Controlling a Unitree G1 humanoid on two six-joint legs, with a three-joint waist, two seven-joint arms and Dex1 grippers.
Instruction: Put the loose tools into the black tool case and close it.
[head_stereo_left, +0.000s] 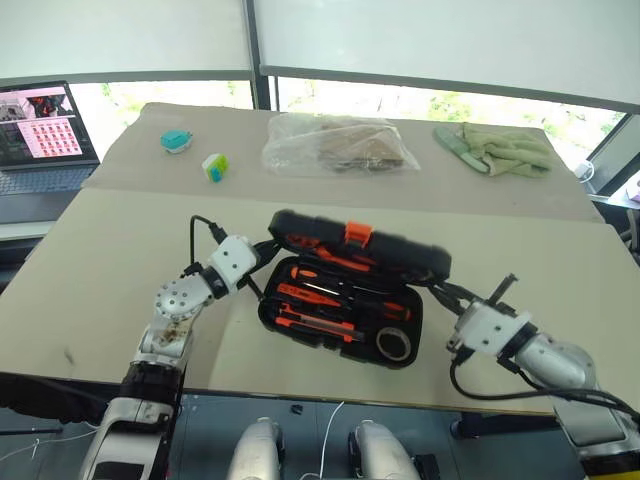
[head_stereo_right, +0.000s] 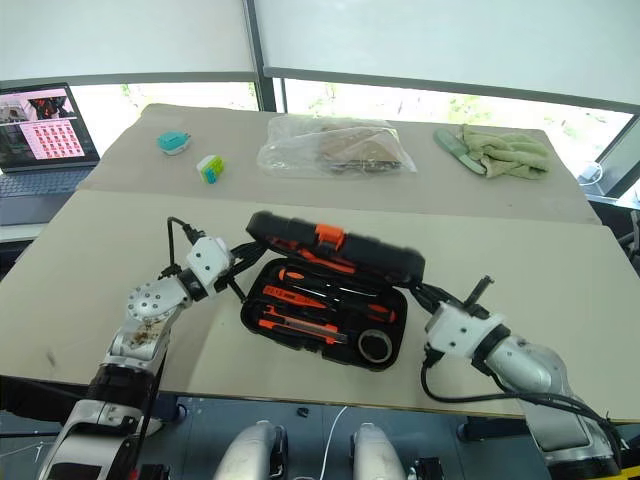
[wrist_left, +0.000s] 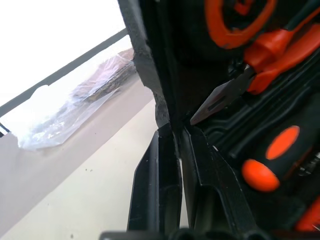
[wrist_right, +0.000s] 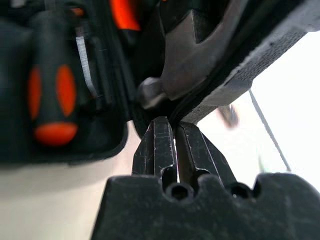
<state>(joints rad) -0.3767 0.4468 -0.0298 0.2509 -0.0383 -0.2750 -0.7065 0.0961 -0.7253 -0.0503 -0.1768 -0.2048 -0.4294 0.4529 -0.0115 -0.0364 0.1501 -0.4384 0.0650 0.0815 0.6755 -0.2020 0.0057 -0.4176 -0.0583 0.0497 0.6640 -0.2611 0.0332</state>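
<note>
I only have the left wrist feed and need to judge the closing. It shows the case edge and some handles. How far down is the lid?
Observer: About halfway. The lid stands tilted over the base of the black tool case, and its orange latch is well above the base.
Operator: Where is the other arm?
Observer: The right gripper is at the lid's right end, fingers together against its edge, opposite the left gripper at the left end.
Operator: Is the tape roll in?
Observer: Yes, the grey tape roll lies in the base's near right corner.
</note>
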